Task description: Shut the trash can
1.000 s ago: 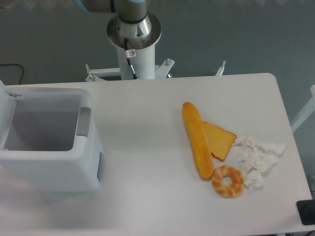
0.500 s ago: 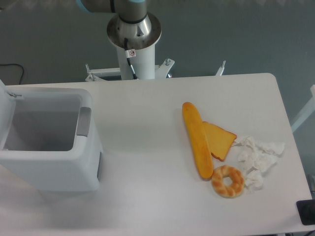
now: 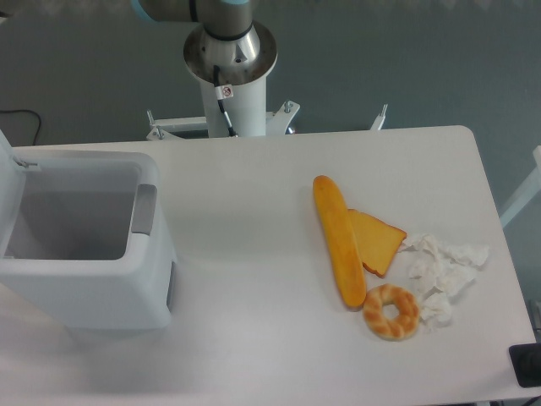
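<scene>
Camera view, looking down from above: the large boxy white plastic trash can (image 3: 84, 241) with rounded corners stands on the left part of the white surface (image 3: 254, 254), near its left edge. It is open, and I can see straight down into its pale hollow inside. Its flat white lid (image 3: 7, 156) stands raised at the far left, only a sliver of it inside the picture. A grey rectangular tab (image 3: 144, 209) sits on the can's right rim.

Well apart from the can, on the right half of the surface, lies a long golden-orange baguette (image 3: 340, 241), running from top to bottom with a slight slant. Touching its right side is a flat orange slice of toast (image 3: 378, 240), partly tucked under the loaf. Just below the baguette's lower end lies a twisted, ring-shaped golden bread roll (image 3: 391, 311). Beside the toast and the ring, to the right, is a heap of crumpled white paper (image 3: 444, 271).

Beyond the far edge of the surface rises the robot arm's white column with its round silver base joint (image 3: 229, 51). The arm runs out of the picture at the top, so the jaws are out of sight and I cannot tell their state.
</scene>
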Controlling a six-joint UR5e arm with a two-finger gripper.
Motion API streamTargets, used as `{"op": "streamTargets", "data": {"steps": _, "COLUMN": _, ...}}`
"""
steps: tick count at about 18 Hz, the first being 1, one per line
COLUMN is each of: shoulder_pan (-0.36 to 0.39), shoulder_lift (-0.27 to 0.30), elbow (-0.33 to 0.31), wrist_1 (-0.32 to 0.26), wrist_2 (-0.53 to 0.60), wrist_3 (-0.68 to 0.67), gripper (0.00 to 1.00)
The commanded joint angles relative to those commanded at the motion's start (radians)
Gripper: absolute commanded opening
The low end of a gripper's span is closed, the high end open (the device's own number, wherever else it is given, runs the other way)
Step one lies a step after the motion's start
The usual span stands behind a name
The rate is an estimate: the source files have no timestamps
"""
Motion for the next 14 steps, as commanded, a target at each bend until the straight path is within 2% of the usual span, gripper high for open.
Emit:
{"op": "streamTargets", "data": {"steps": 2, "shoulder_pan": 0.011, "shoulder_lift": 0.002, "elbow": -0.002, "wrist_1": 0.0, "wrist_2": 0.006, "wrist_3": 0.002, "gripper": 1.0}}
{"op": "streamTargets", "data": {"steps": 5, "shoulder_pan": 0.012, "shoulder_lift": 0.005, "elbow": -0.015, "wrist_1": 0.0, "wrist_2": 0.081, "wrist_3": 0.002, "gripper": 1.0}}
{"op": "streamTargets", "data": {"steps": 14, "shoulder_pan": 0.075, "shoulder_lift": 0.017, "elbow": -0.021, "wrist_1": 0.0, "wrist_2": 0.087, "wrist_3": 0.003, "gripper": 1.0}}
